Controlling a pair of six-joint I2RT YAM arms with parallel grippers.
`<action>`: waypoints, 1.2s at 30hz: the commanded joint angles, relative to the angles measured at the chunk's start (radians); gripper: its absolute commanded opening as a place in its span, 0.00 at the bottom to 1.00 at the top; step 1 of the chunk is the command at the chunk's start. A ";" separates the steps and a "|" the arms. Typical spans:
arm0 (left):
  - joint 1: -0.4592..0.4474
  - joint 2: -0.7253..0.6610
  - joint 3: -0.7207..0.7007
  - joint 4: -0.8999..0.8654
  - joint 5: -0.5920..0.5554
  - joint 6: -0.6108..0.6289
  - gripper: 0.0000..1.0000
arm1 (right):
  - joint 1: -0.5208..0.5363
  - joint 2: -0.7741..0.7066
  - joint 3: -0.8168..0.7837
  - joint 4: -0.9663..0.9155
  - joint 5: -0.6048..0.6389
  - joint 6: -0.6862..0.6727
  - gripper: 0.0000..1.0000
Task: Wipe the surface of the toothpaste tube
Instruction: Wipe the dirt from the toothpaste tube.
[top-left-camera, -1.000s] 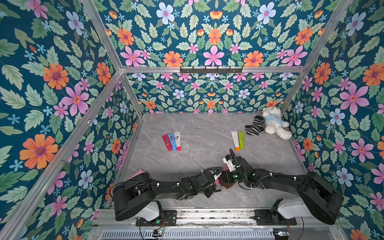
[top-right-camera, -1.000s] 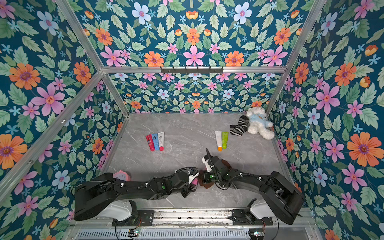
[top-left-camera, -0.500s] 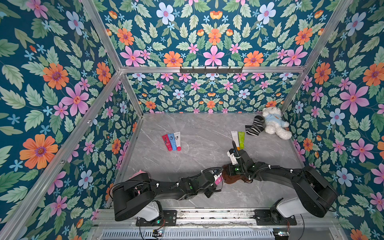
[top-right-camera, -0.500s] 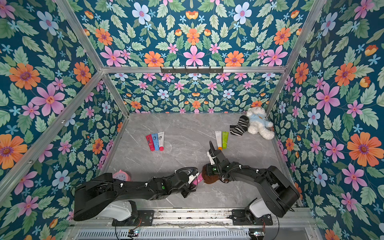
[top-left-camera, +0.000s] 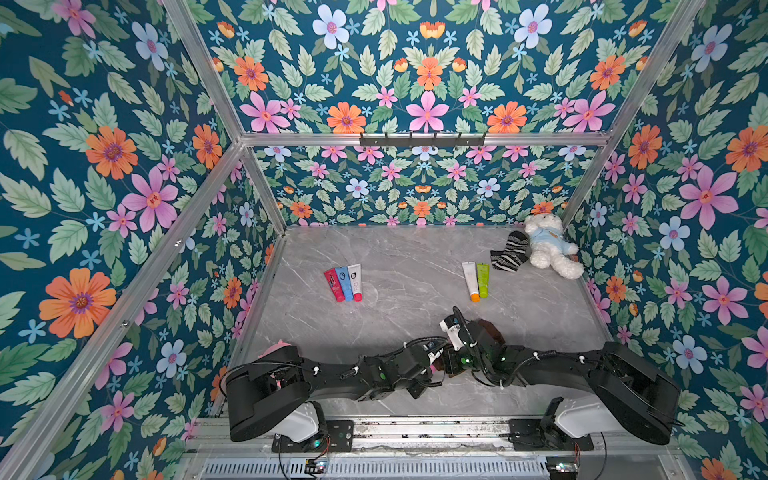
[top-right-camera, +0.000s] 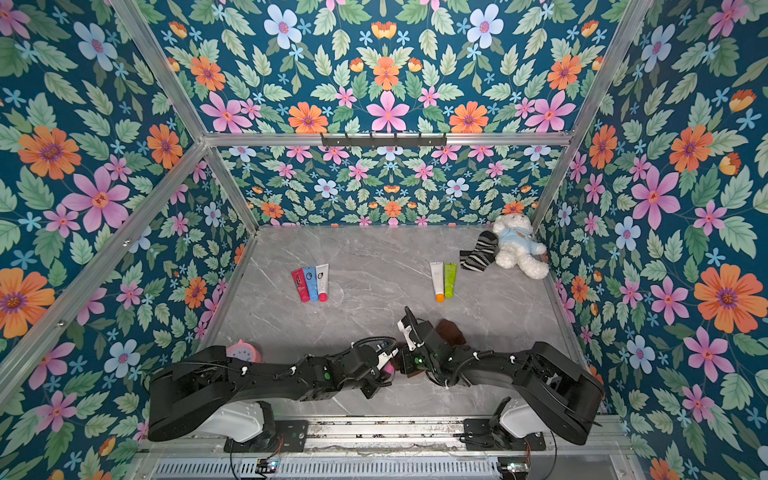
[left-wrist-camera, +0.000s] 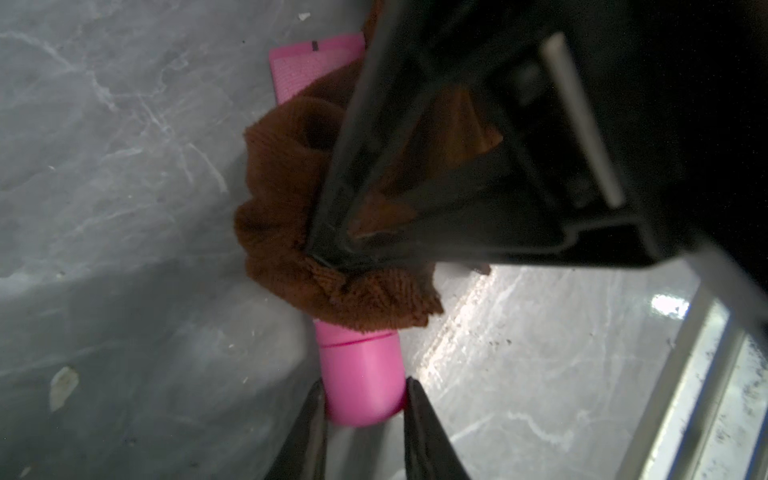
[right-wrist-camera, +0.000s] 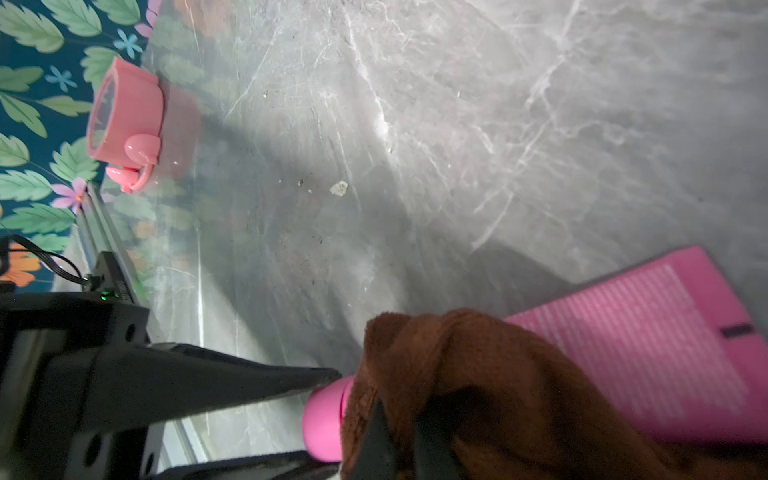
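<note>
Left gripper (left-wrist-camera: 363, 386) first: its jaws stand part-way apart and are clamped on the pink cap (left-wrist-camera: 359, 374) of the toothpaste tube (left-wrist-camera: 307, 66), one finger on each side, pinning it flat on the desk (top-left-camera: 395, 257). In both top views the tube lies near 6 o'clock on the desk, close to the front rail, mostly hidden under my two wrists, with its cap end turned toward 9 o'clock where my left arm reaches in. Next along, the brown cloth (left-wrist-camera: 282, 216) sits bunched over the middle of the tube, so only the cap and the flat crimped end show bare on either side of it; a loose tail of cloth trails off toward 1 o'clock. Rightmost, my right gripper (left-wrist-camera: 332, 255) is fully closed, pinching a fold of that cloth at its tips and pressing it down onto the tube. I judge I am in the wiping stroke itself, not finished. The next move calls for dragging the cloth along the body toward the crimped end, with a firm left hold and light enough pressure that the cap does not slip free.
</note>
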 joint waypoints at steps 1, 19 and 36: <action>0.003 0.000 0.008 0.069 -0.008 0.019 0.00 | 0.004 -0.001 -0.021 -0.118 -0.056 0.052 0.00; 0.003 -0.005 0.003 0.069 -0.006 0.019 0.00 | -0.234 -0.001 -0.010 -0.144 -0.080 -0.022 0.00; 0.003 -0.006 0.002 0.073 -0.004 0.014 0.00 | -0.142 -0.032 -0.036 -0.168 -0.048 0.058 0.00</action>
